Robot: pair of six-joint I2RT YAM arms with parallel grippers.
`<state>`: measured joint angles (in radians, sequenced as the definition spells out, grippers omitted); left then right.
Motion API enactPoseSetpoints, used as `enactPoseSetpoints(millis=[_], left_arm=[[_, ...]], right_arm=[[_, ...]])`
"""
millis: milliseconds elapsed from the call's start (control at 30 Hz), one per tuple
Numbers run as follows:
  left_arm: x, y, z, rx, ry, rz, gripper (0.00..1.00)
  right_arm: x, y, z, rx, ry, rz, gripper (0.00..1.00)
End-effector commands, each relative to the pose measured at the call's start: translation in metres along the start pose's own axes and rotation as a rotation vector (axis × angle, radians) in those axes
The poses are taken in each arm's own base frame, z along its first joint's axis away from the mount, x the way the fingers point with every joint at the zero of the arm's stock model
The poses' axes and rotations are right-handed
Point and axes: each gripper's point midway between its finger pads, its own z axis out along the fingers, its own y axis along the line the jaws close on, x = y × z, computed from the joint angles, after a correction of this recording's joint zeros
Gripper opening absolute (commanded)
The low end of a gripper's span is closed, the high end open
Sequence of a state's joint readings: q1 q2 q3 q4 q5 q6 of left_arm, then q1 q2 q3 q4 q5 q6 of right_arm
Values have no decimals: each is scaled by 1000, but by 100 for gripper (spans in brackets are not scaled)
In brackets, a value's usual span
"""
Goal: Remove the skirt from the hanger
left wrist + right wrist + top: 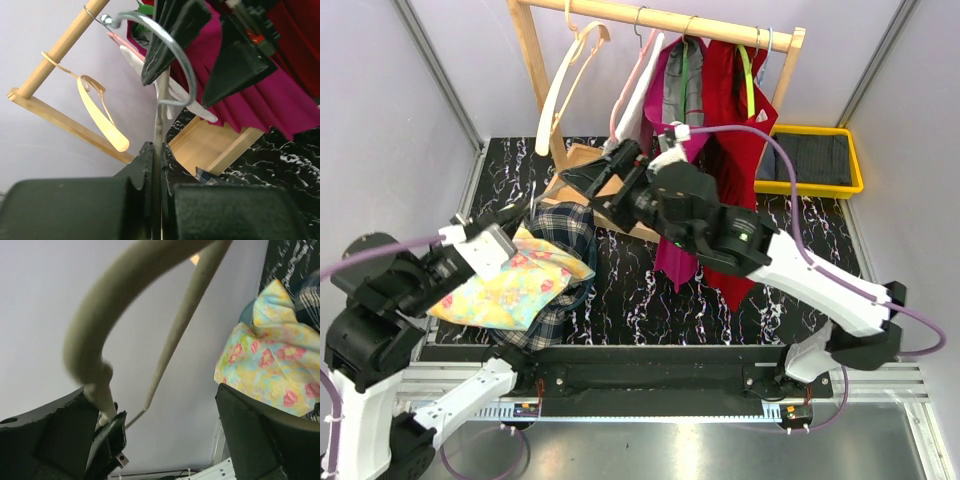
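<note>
Black marbled desk [630, 290] carries a wooden rack [650, 18] at the back. A red garment [735, 150] and a magenta garment [672, 255] hang on its rail, with an empty cream hanger [560, 90] near its left end. Floral skirt [515, 285] sits bunched at the desk's left, right under the left tool [157, 150], on top of plaid cloth [565, 225]; can't tell whether it's clipped to anything. Yellow bin [820, 188] at back right holds dark fabric. Right tool [612, 170] is in front of the rack, fingers spread wide, gripping nothing. Left tool is pressed together on the thin stem of a wire hanger [158, 125], pinching it just below the hook; the hook is up in the air close to the right tool's fingers.
</note>
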<state>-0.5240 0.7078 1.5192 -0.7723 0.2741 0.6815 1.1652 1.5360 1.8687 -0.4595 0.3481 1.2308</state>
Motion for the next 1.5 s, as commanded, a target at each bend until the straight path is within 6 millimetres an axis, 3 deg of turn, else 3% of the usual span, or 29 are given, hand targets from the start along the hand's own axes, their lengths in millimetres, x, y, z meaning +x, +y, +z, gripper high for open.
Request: enactPoseSetpoints(millis=[0, 33, 67, 100, 133, 167, 267, 433, 600, 633, 767, 1067, 1267, 1400, 1467], left_arm=[[-45, 75, -4, -277, -58, -120, 0], [-42, 78, 12, -265, -37, -141, 0], [-57, 88, 7, -291, -70, -176, 0], [-60, 94, 11, -298, -67, -195, 0], [-54, 97, 31, -284, -30, -219, 0], [-65, 114, 22, -347, -40, -250, 0], [-57, 142, 38, -450, 33, -297, 0], [-49, 142, 65, -423, 73, -355, 0], [-19, 96, 75, -256, 189, -440, 0], [-5, 83, 82, -224, 228, -478, 0], [22, 62, 91, -178, 312, -501, 0], [38, 89, 136, -222, 377, -416, 0], [33, 108, 186, -237, 301, -401, 0], [34, 117, 205, -244, 248, -412, 0], [38, 131, 215, -264, 210, -415, 0]], right_arm=[[-3, 22, -65, -170, 33, -179, 100], [-6, 32, -73, -239, 12, -212, 100], [-7, 31, -80, -256, 7, -220, 100], [-6, 28, -95, -268, 6, -227, 100], [-10, 28, -101, -281, -20, -264, 100], [-10, 27, -108, -294, -25, -281, 100], [-5, 26, -132, -325, -29, -348, 100], [-6, 18, -145, -307, -61, -383, 100], [-20, 20, -153, -309, -105, -380, 100], [-23, 20, -155, -310, -114, -380, 100], [-35, 23, -163, -314, -148, -367, 99], [-45, 12, -174, -306, -174, -333, 100], [-46, 3, -177, -296, -174, -322, 100], [-51, -6, -183, -287, -190, -308, 100], [-56, -14, -188, -283, -205, -291, 100]])
